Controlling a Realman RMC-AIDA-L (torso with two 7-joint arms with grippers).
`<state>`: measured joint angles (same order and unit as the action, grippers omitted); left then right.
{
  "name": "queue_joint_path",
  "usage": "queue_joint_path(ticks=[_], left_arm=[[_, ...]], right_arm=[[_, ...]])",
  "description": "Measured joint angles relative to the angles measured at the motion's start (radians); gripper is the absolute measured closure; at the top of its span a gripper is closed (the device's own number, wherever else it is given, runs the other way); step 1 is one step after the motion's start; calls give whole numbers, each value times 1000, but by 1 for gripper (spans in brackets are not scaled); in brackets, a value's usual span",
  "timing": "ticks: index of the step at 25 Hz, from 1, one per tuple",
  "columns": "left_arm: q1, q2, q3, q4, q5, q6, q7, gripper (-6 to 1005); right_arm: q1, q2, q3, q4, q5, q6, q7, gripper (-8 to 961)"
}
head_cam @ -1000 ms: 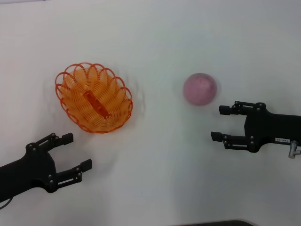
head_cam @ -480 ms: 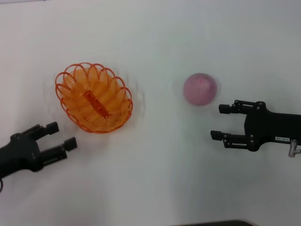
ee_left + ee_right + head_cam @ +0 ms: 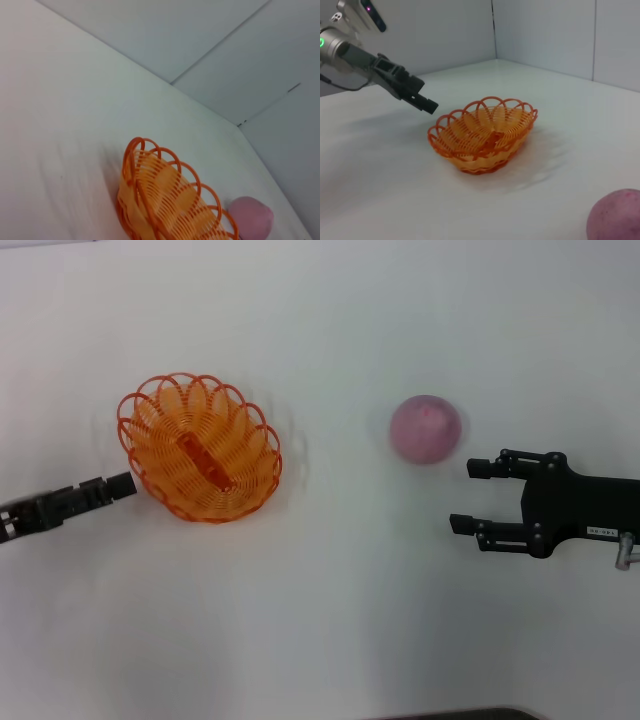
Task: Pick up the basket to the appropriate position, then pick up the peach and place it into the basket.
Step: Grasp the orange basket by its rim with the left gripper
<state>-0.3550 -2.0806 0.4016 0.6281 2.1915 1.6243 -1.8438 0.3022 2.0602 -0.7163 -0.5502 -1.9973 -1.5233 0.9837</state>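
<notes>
So you've got the basket (image 3: 199, 449) sitting on the left half of the table (image 3: 330, 620), roughly midway between the far and near edges, upright and with nothing in it that I can make out. The peach (image 3: 426, 428) is over on the right half, well apart from the basket, just resting on the tabletop.

Your left gripper (image 3: 112, 487) is coming in from the left edge and its tip is right up against the basket's near-left rim. In the right wrist view it (image 3: 423, 103) hangs a bit above the rim, off to that side, and doesn't look like it has hold of anything. From the head view the fingers look stacked on each other, so honestly you can't tell how wide they are.

Your right gripper (image 3: 472, 496) is near the right edge, just toward you from the peach, fingers spread wide and holding nothing. The far finger (image 3: 486, 469) sits close to the peach but isn't touching it.

The left wrist view shows the basket (image 3: 165, 200) side-on with the peach (image 3: 251, 219) behind it.
</notes>
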Motion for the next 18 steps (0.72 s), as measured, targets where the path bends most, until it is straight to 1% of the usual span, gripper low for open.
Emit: queue_joint_path(ticks=[6,11,14,16,18], left_arm=[[-29,7,7,26,3,-9,-56,156],[-64,11,18,94,25,-25,-99,156],[-99,12,25,141,68,-38,-128,157],[-131,12,56,172,102,-53,-143,157],[-146,12,92,189,123,-72,-157,158]], right_arm=[[1,-1,0,-1,0,0,0,179],[2,0,0,-2,2,-1,0,179],[6,0,0,-4,2,-1,0,179],[8,0,0,-4,1,-1,0,179],[9,0,0,-4,0,-2,-1,179]])
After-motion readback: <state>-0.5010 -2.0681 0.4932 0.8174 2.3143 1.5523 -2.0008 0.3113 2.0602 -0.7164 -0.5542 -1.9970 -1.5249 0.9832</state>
